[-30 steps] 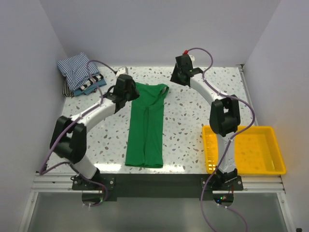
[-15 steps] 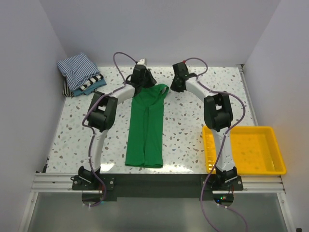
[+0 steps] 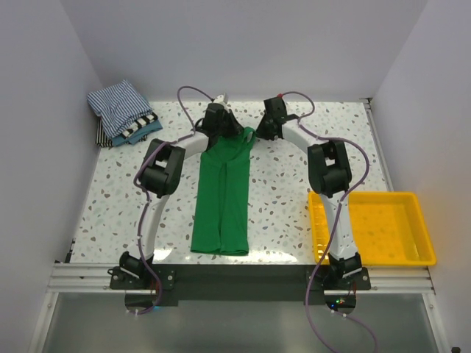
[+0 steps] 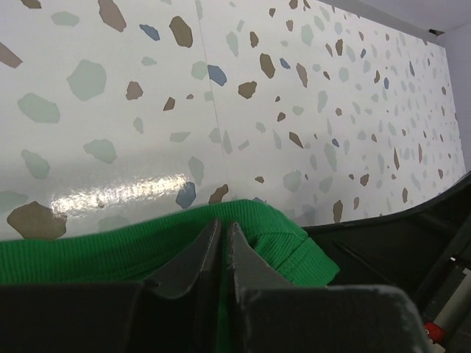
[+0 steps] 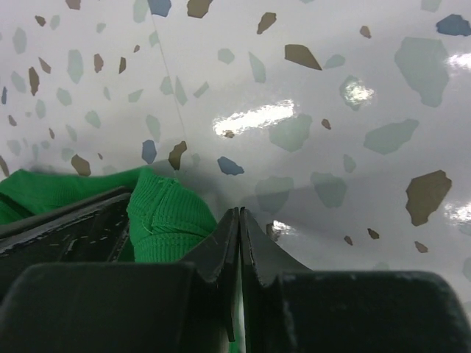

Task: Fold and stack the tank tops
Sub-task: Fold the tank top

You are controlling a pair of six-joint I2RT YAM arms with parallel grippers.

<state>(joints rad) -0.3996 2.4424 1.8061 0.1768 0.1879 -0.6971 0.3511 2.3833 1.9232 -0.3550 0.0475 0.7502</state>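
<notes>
The bright green tank top point(image 3: 221, 198) lies lengthwise in the middle of the table, folded narrow, with its straps at the far end. My left gripper point(image 3: 228, 126) is at its far edge, near the right strap. In the left wrist view the jaws point(image 4: 222, 223) are pinched on the green cloth point(image 4: 280, 243). My right gripper point(image 3: 260, 131) is at the far right strap. Its jaws point(image 5: 239, 211) are closed, with green cloth point(image 5: 165, 213) beside and under them. A blue-and-white striped tank top point(image 3: 116, 105) tops a folded pile at the back left, over a black-and-white striped one point(image 3: 136, 132).
The yellow plastic tray point(image 3: 423, 254) stands at the front right by the right arm's base. Walls close in the table at the back and both sides. Both arms stretch far out, with their elbows point(image 3: 162, 168) over the table on either side of the green top.
The left arm swung from beside the green top in to its far edge. The right gripper dropped slightly toward the far right strap. The green top's far edge has bunched a little.
</notes>
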